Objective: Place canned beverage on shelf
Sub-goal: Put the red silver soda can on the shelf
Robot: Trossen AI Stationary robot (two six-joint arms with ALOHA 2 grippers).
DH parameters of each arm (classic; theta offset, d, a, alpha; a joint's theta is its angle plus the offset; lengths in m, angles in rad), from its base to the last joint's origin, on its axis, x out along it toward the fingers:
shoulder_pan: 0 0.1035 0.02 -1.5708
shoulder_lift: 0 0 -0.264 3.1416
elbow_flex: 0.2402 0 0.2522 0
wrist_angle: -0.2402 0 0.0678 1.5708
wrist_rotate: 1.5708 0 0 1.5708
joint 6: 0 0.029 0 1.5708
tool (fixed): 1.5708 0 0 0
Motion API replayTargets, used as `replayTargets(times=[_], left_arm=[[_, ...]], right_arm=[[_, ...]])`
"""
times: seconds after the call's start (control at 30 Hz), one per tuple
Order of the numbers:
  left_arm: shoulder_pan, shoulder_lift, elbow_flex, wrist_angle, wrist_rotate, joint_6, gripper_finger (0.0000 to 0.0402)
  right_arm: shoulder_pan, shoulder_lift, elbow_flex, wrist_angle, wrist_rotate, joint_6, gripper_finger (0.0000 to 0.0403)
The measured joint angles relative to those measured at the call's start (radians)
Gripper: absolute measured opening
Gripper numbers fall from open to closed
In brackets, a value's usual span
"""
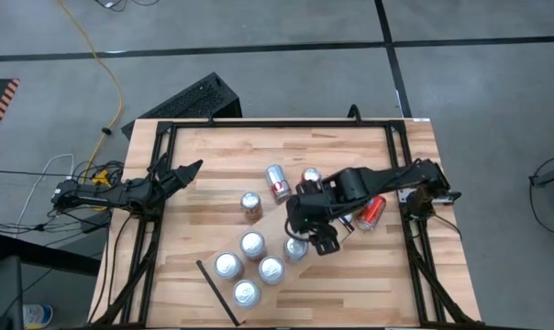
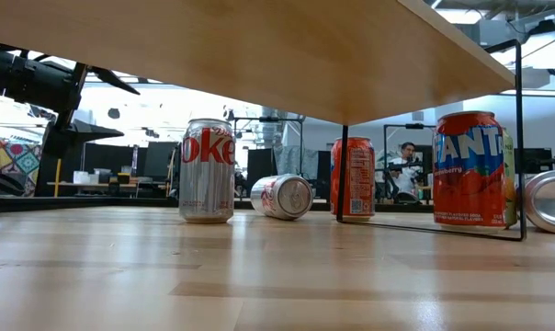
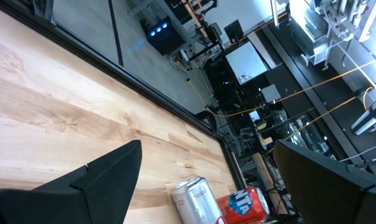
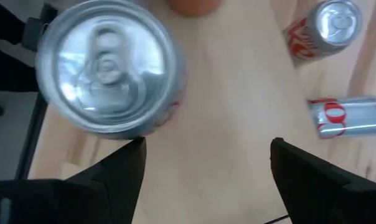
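The shelf (image 2: pixel 259 55) is a pale board raised over the table's near side, with a black end strip (image 1: pixel 217 293). Several silver-topped cans (image 1: pixel 252 244) stand on it. My right gripper (image 1: pixel 321 243) points steeply down over the shelf's right end. It is open, with only bare wood between its fingers (image 4: pixel 206 143). One upright can (image 4: pixel 107 68) stands just beyond one fingertip, untouched. My left gripper (image 1: pixel 193 168) waits open and level at the table's left edge, holding nothing.
On the tabletop beyond the shelf stand an upright Diet Coke can (image 1: pixel 250 205), a can on its side (image 1: pixel 277 181) and an upright orange can (image 1: pixel 311 174). A Fanta can (image 2: pixel 470 170) stands beside the shelf. A red can (image 1: pixel 371 213) lies under my right arm.
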Motion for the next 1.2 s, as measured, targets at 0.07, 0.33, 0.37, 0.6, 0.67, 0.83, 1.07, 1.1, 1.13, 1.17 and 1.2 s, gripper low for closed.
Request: replayTargets(times=[0.07, 0.33, 0.37, 0.6, 0.67, 0.83, 1.07, 1.1, 1.13, 1.17, 1.2], left_arm=[[0.000, 0.000, 0.000, 0.000, 0.000, -0.003, 0.0351], [0.000, 0.000, 0.000, 0.000, 0.001, -0.017, 0.0351], [0.000, 0.000, 0.000, 0.000, 0.001, -0.021, 0.0351], [0.000, 0.000, 0.000, 0.000, 0.001, -0.022, 0.0351], [0.000, 0.000, 0.000, 0.000, 0.001, -0.023, 0.0351], [0.000, 0.000, 0.000, 0.000, 0.001, -0.024, 0.0351], [0.000, 0.000, 0.000, 0.000, 0.000, -0.020, 0.0351], [0.000, 0.000, 0.000, 0.000, 0.000, -0.017, 0.0351], [0.000, 0.000, 0.000, 0.000, 0.000, -0.016, 0.0351], [0.000, 0.000, 0.000, 0.000, 0.000, -0.015, 0.0351], [0.000, 0.000, 0.000, 0.000, 0.000, -0.015, 0.0351]], right_arm=[[0.017, 0.000, 0.000, 0.001, -0.004, 0.004, 0.0317], [0.062, 0.000, 0.015, -0.033, 0.073, -0.006, 0.0317], [0.057, 0.000, 0.015, -0.053, 0.117, 0.004, 0.0317], [-0.011, 0.000, 0.015, -0.091, 0.289, -0.002, 0.0317], [-0.027, 0.000, 0.015, -0.047, 0.260, -0.027, 0.0317], [-0.042, 0.000, 0.015, 0.025, 0.195, -0.090, 0.0317], [-0.040, 0.000, 0.015, 0.035, 0.086, -0.131, 0.0317], [-0.040, 0.000, 0.015, 0.034, 0.075, -0.130, 0.0317], [-0.040, 0.000, 0.015, 0.031, 0.069, -0.129, 0.0317], [-0.040, 0.000, 0.015, 0.028, 0.066, -0.129, 0.0317], [-0.037, 0.000, 0.015, 0.025, 0.061, -0.129, 0.0317]])
